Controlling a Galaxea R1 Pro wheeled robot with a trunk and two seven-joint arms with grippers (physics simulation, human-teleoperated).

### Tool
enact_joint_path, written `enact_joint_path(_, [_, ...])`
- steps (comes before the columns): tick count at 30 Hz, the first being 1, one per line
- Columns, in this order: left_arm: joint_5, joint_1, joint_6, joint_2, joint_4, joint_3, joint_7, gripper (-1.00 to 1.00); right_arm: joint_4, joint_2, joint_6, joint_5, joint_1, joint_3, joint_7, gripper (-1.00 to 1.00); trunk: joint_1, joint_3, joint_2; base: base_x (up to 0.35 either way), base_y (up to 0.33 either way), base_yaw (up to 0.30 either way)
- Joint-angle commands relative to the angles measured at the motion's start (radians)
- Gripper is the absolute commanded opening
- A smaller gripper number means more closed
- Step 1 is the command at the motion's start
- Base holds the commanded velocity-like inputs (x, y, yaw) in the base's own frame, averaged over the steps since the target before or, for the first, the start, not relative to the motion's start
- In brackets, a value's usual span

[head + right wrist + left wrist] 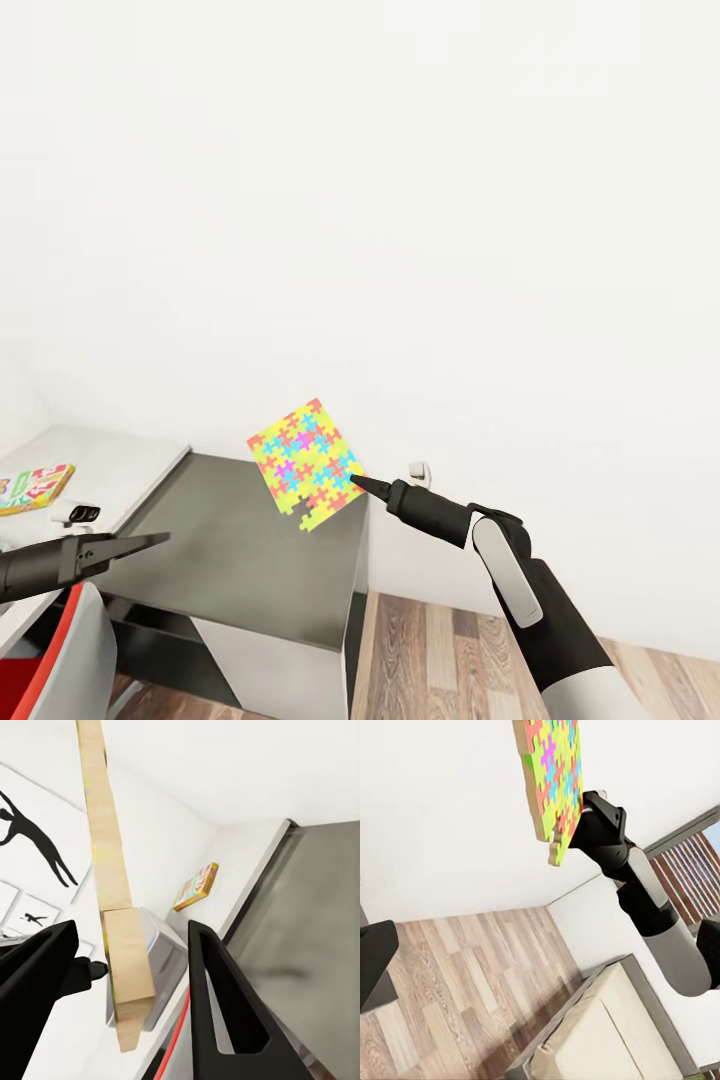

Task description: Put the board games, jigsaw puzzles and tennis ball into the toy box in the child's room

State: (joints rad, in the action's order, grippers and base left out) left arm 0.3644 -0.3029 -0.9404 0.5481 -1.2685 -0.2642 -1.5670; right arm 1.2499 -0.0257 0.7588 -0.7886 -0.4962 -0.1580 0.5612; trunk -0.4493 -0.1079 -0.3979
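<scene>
One jigsaw puzzle (pixel 305 463) pinched at edge in your right gripper (pixel 358 484), lifted above dark table section (pixel 250 560). Left gripper (pixel 150 541) looks open, empty. Board game (pixel 35 487) not yet boxed.

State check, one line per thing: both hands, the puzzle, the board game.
right hand: shut on the puzzle, gripping its edge
puzzle: held in the air above the dark desk section, tilted, one corner piece missing
left hand: empty, off to the side over the desk; open
board game: lying flat on the light desk top, untouched
</scene>
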Motion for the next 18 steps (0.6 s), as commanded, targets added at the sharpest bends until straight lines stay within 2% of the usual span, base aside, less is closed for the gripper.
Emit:
enact_joint_path(1, [0.000,-0.001,-0.011,0.000,0.000,0.000,-0.004,1.00,0.000,0.000,0.006,-0.003,-0.001,0.001,0.000,-1.00,-0.001,-0.001,-0.002,0.000,0.000,0.059])
enact_joint_path(18, [0.001,-0.001,-0.011,0.001,0.000,0.000,-0.004,1.00,0.000,0.000,0.005,-0.003,-0.001,-0.001,0.000,-1.00,-0.001,0.027,-0.002,0.000,0.000,0.079])
